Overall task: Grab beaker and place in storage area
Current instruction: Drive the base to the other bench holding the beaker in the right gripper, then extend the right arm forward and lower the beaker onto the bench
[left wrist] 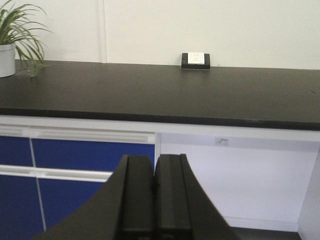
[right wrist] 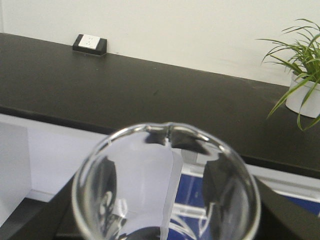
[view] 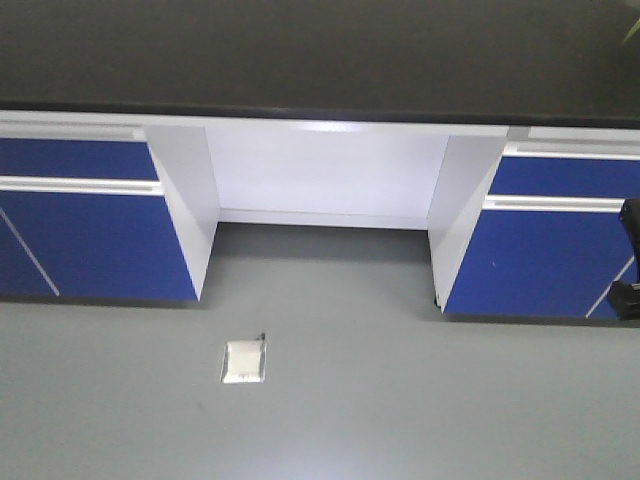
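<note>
The beaker (right wrist: 165,185), clear glass with a flared rim and pouring lip, fills the lower right wrist view with its mouth toward the camera. My right gripper (right wrist: 162,205) is shut on it, a dark finger (right wrist: 50,220) on either side. Beyond and above it spreads the storage area (right wrist: 110,85), a wide matte black benchtop (left wrist: 150,90) with a small black socket box (right wrist: 90,44) at the wall. My left gripper (left wrist: 154,167) is shut with nothing in it, held higher than the bench's front edge. The front view shows the benchtop (view: 300,50) from above.
Potted plants stand at the bench ends (left wrist: 15,35) (right wrist: 302,85). Blue cabinets (view: 90,230) flank a white knee recess (view: 325,180) under the bench. A square metal plate (view: 243,361) is set in the grey floor. A dark arm part (view: 630,260) shows at the right edge.
</note>
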### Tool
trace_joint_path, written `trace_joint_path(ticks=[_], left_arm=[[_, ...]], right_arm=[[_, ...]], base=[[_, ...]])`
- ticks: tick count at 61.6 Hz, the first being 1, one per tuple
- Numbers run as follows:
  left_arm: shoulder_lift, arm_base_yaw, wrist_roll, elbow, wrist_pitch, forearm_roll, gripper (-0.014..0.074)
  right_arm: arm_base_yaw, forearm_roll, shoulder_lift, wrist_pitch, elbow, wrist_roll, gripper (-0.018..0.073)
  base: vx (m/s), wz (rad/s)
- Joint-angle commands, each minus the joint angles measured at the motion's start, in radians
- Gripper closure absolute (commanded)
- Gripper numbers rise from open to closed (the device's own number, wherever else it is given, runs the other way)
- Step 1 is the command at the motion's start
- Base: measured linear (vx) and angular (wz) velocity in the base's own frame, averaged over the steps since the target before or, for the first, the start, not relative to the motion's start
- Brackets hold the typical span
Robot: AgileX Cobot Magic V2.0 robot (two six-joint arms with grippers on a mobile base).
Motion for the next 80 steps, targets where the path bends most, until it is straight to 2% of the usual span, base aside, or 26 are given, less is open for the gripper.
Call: trace_joint_path(ticks=[1,41,80], left_arm=[[-0.019,-0.006,-0.006,0.022,-0.084,-0.006,0.0605],[-0.019,-0.006,-0.006,0.022,-0.084,-0.006,0.0605],[-0.019,-0.006,-0.006,0.022,-0.084,-0.006,0.0605]], right_arm=[[0.002,0.004,0.003,-0.051,-0.032,0.0,0.0559],[0.002,0.004,0.003,-0.051,-0.032,0.0,0.0559],[0.002,0.004,0.003,-0.051,-0.032,0.0,0.0559]], base=[[0.49,-0.08],[0.41,-0.04],[0.28,-0.01]])
